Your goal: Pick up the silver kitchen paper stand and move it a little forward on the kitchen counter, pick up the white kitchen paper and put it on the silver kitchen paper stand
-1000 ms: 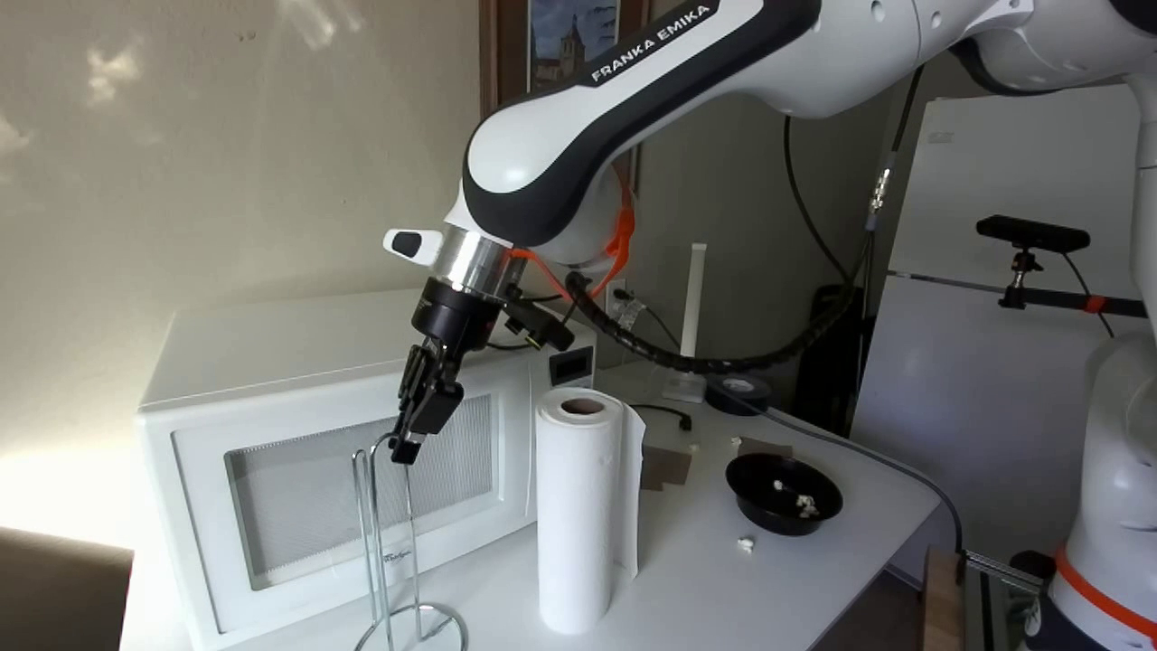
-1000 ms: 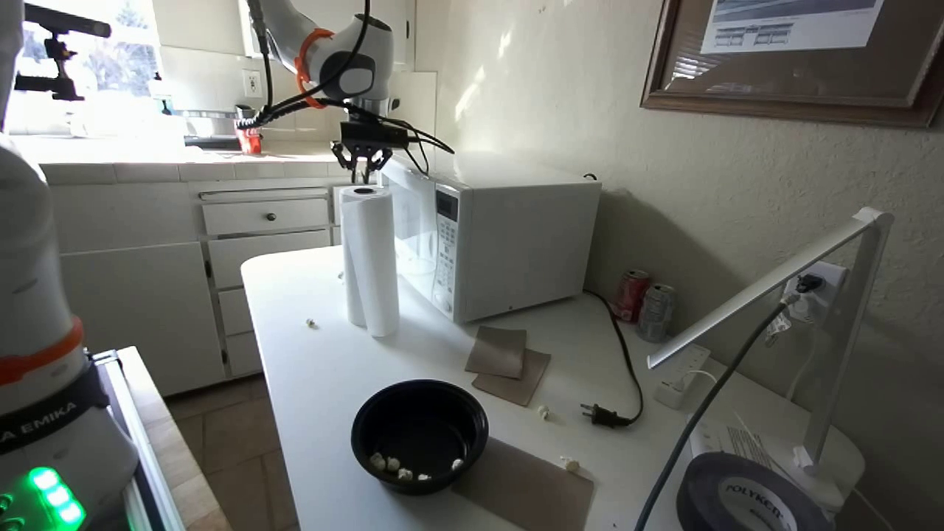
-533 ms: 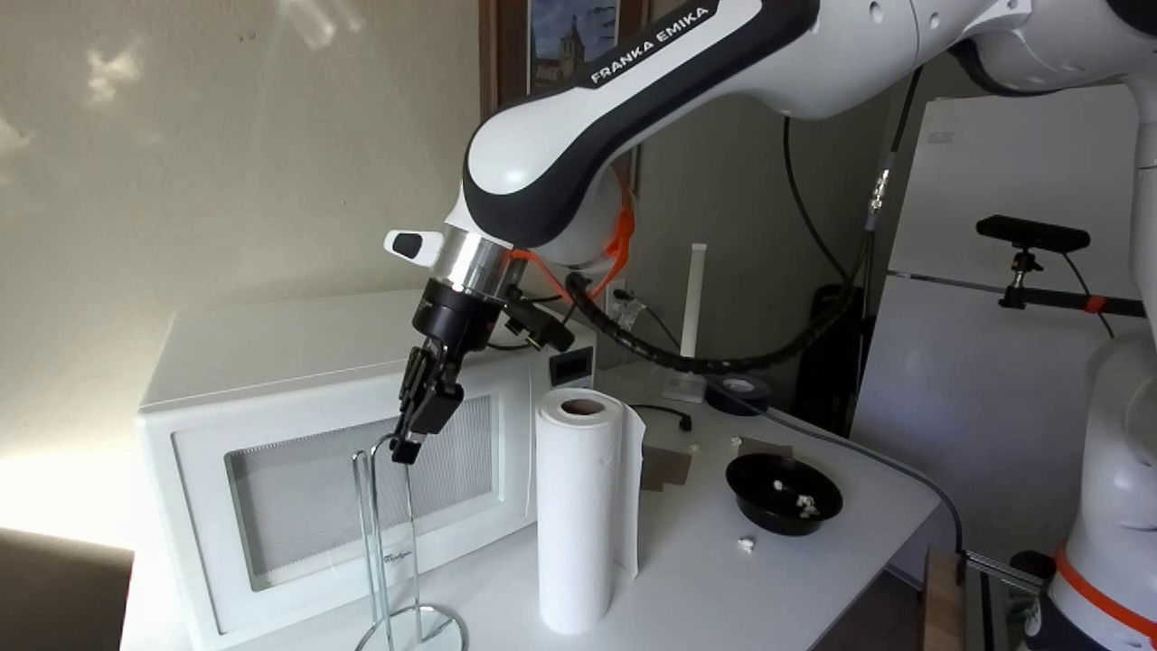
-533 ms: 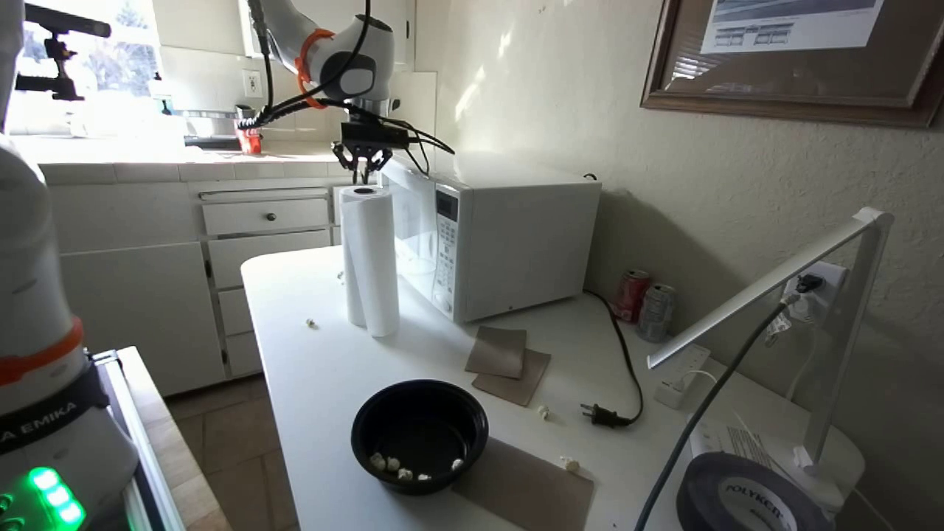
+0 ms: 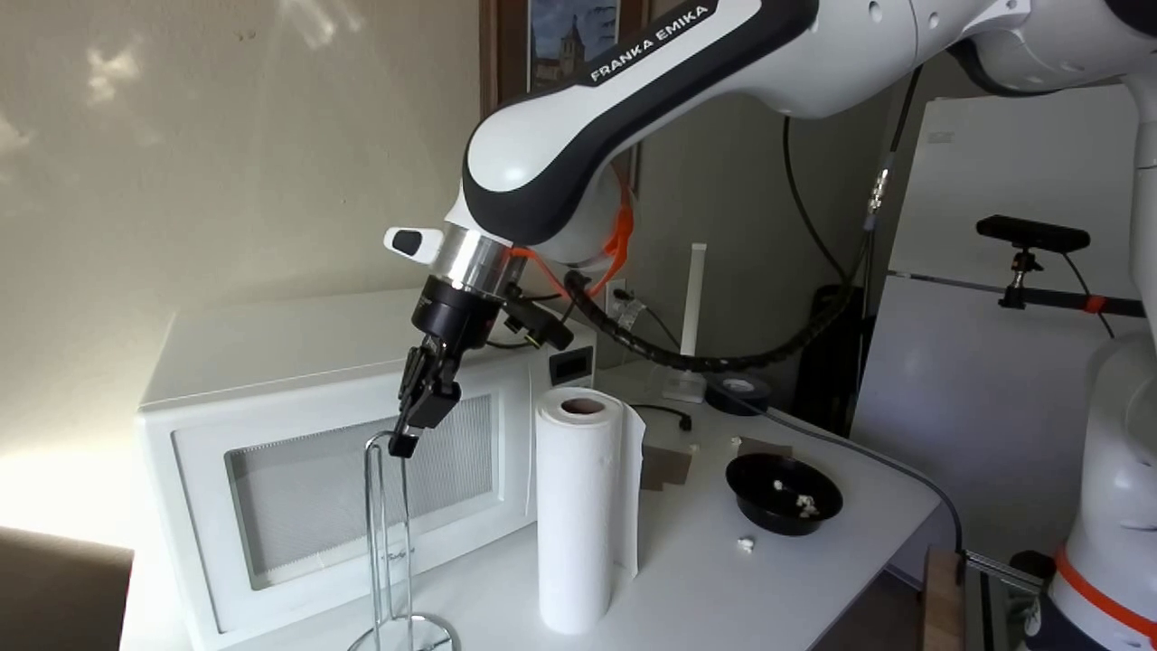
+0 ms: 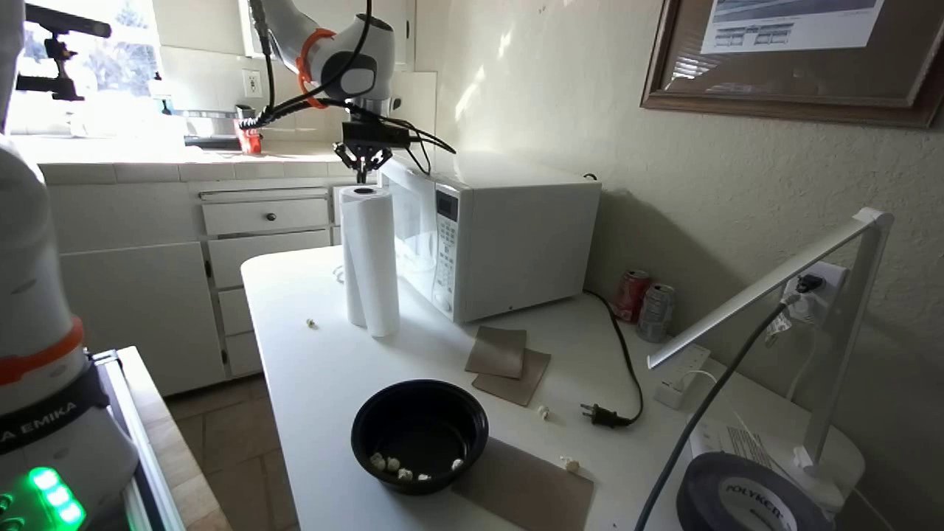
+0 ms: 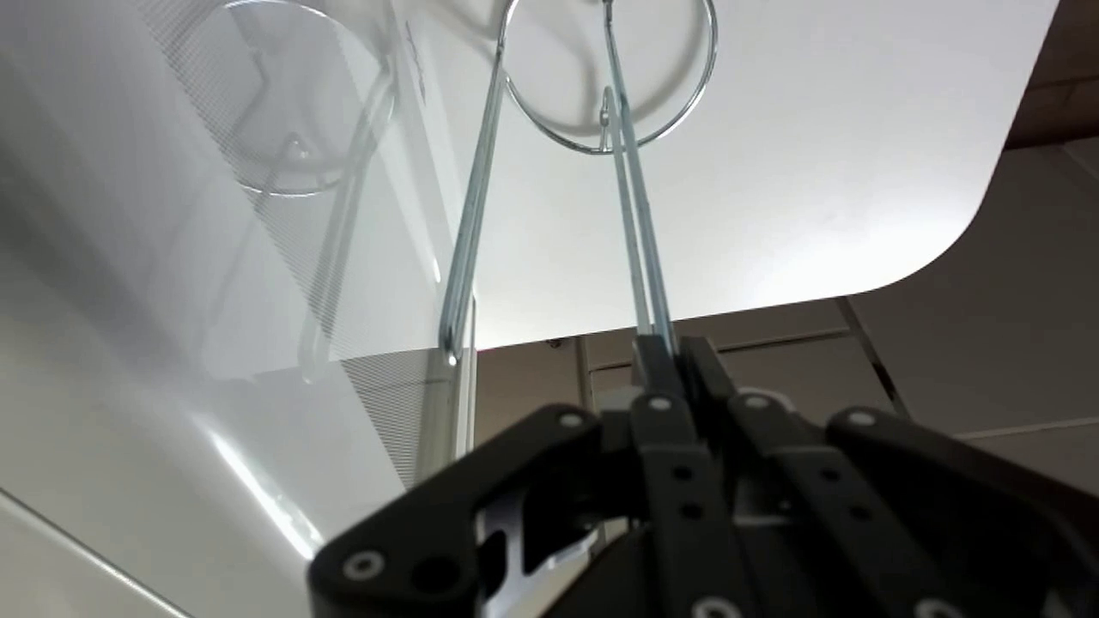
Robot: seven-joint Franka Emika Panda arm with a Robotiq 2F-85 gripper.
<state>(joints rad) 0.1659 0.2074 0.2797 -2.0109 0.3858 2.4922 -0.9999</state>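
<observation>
Running along the arm [image 5: 651,99] in an exterior view, FRANKA EMIKA reads bold and clear, with A EMIKA partly cut off on the robot base [image 6: 74,450]; POLYKEN comes up on the tape roll [image 6: 693,483]! Script on the badge [image 5: 398,554] of the white microwave [image 6: 531,243], though, is too small to read. Busy surface, this kitchen counter [image 6: 313,383]: a black bowl [image 6: 424,424] with popcorn-like pieces [image 6: 393,463] inside and more strewn around, brown sheets [image 6: 498,351] lying flat, a black plug [image 6: 606,417], a red can [image 6: 632,296] and a silver can [image 6: 656,316] near the wall [image 6: 516,88], a white upright post [image 6: 841,361] beyond the cans. Over to the white kitchen paper [image 5: 574,515], upright on the counter with a loose sheet down its side, standing near the silver kitchen paper stand [image 7: 635,172] and apart from the gripper [image 7: 677,348]; the microwave door crowds close beside the stand too, mirroring its wire. And what a grip! In the wrist view the fingers are pinched together on the top of one tall loop, the wire disappearing between the tips, and the stand reaches down to its round base ring. A second loop stands unheld, on the microwave side. Whether that ring touches the counter, I can't tell.
</observation>
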